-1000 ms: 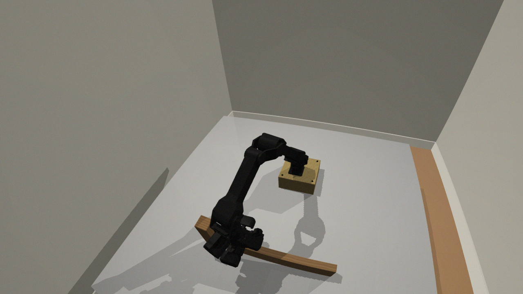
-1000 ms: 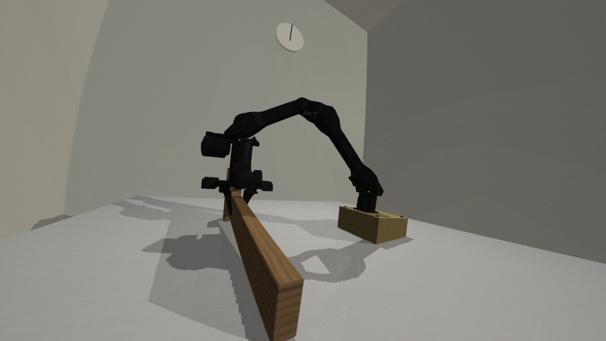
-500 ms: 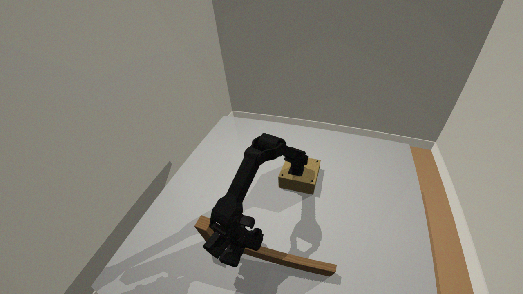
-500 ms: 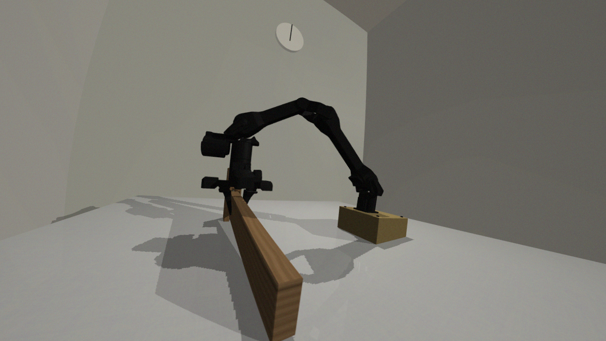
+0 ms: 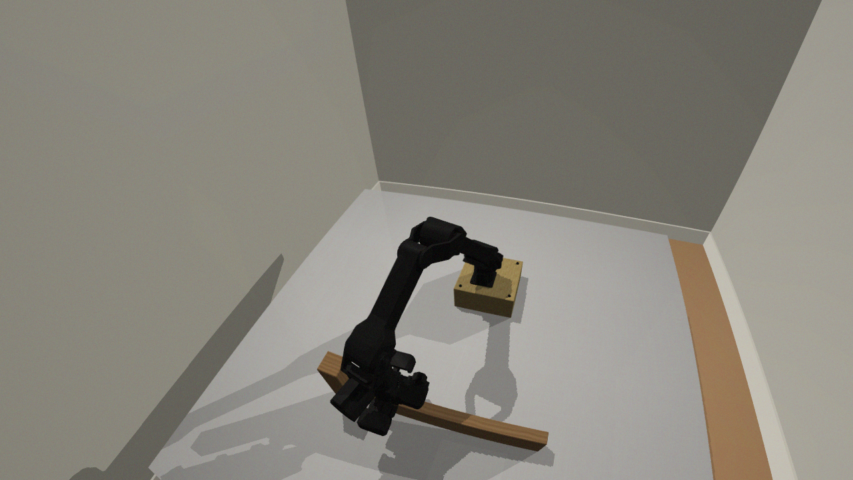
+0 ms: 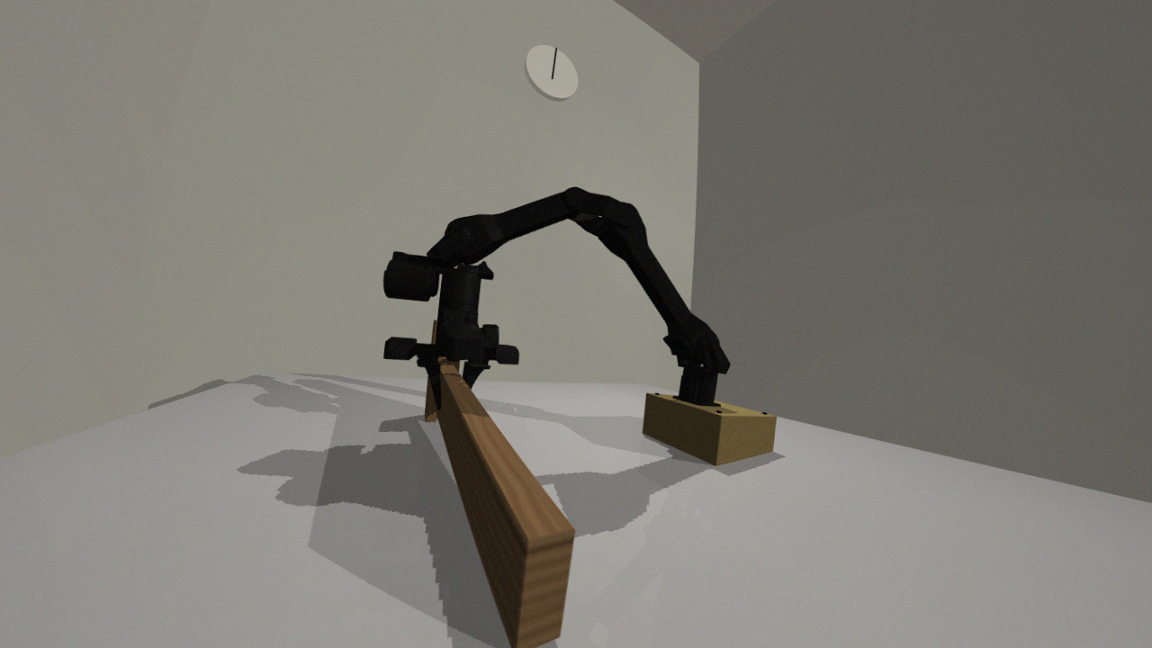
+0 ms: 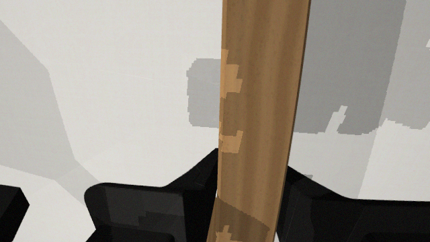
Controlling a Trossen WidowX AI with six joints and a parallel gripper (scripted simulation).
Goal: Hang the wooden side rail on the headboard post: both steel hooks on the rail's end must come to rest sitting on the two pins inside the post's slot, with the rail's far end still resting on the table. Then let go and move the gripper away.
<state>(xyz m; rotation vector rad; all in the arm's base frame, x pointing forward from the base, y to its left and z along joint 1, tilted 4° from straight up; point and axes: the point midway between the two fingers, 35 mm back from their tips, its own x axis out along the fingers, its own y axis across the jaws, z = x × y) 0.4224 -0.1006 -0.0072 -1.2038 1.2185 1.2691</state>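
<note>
The long wooden side rail (image 5: 477, 425) (image 6: 499, 491) (image 7: 259, 101) stands on its narrow edge and slopes up from the table toward my gripper. My gripper (image 5: 376, 411) (image 6: 453, 377) (image 7: 238, 154) is shut on the rail's top edge near its raised end, one black finger on each side. The rail's other end (image 6: 541, 588) is down at the table. A short upright wooden post (image 5: 329, 365) (image 6: 431, 407) stands just beyond the gripped end, mostly hidden by the gripper. The steel hooks, the slot and the pins are hidden.
The arm's base sits on a tan wooden block (image 5: 486, 298) (image 6: 713, 435) behind the rail. A brown strip (image 5: 722, 370) runs along the table's right edge. Walls close in on the left, back and right sides. A round clock (image 6: 553, 72) hangs on the wall.
</note>
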